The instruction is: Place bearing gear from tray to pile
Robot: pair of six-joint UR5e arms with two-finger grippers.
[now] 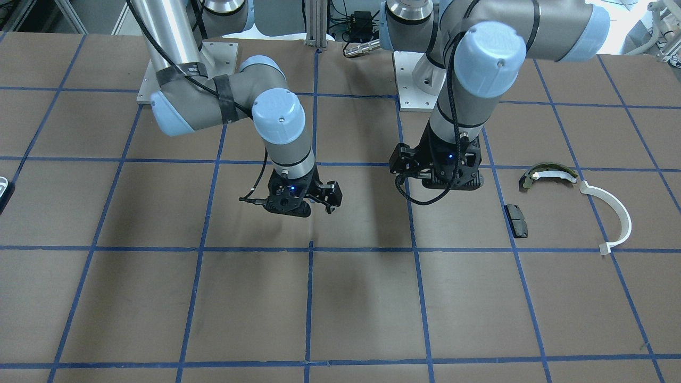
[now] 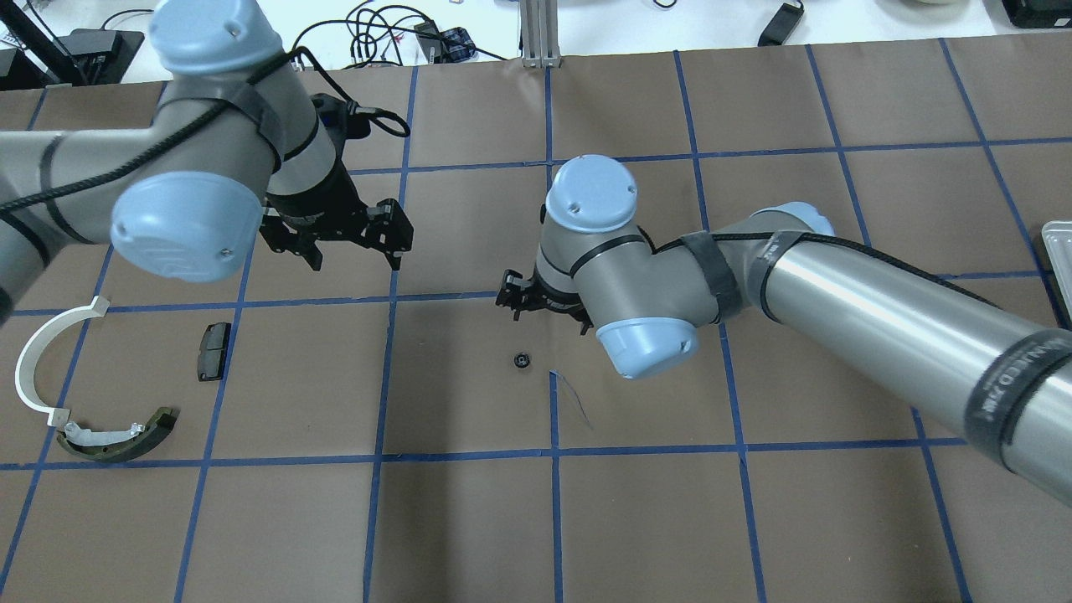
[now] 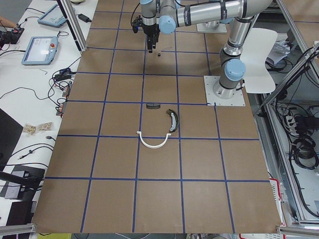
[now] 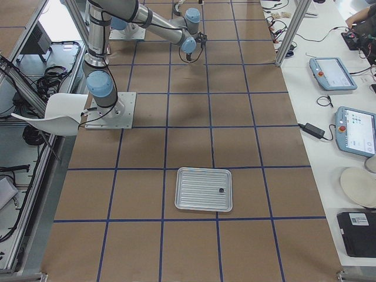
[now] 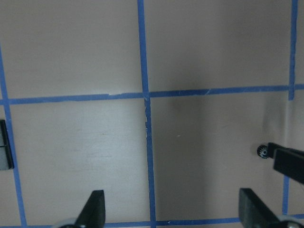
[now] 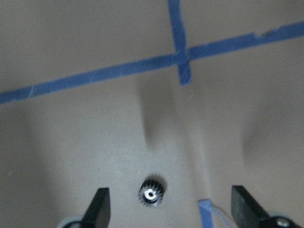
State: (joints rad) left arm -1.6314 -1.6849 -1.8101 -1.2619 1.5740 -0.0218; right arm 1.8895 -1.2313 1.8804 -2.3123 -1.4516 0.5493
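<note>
The bearing gear (image 2: pixel 522 361) is a small black toothed wheel lying flat on the brown table near its middle. It also shows in the right wrist view (image 6: pixel 151 194) and the left wrist view (image 5: pixel 261 151). My right gripper (image 2: pixel 544 311) is open and empty just above it, with the gear between the fingers in the right wrist view. My left gripper (image 2: pixel 356 251) is open and empty, to the gear's left. The pile lies further left: a white half-ring arc (image 2: pixel 33 360), an olive brake shoe (image 2: pixel 117 435) and a black pad (image 2: pixel 213 350).
The ribbed metal tray (image 4: pixel 202 189) sits far off on my right side with one small dark part (image 4: pixel 221 190) on it; its edge shows in the overhead view (image 2: pixel 1057 251). Blue tape lines grid the table.
</note>
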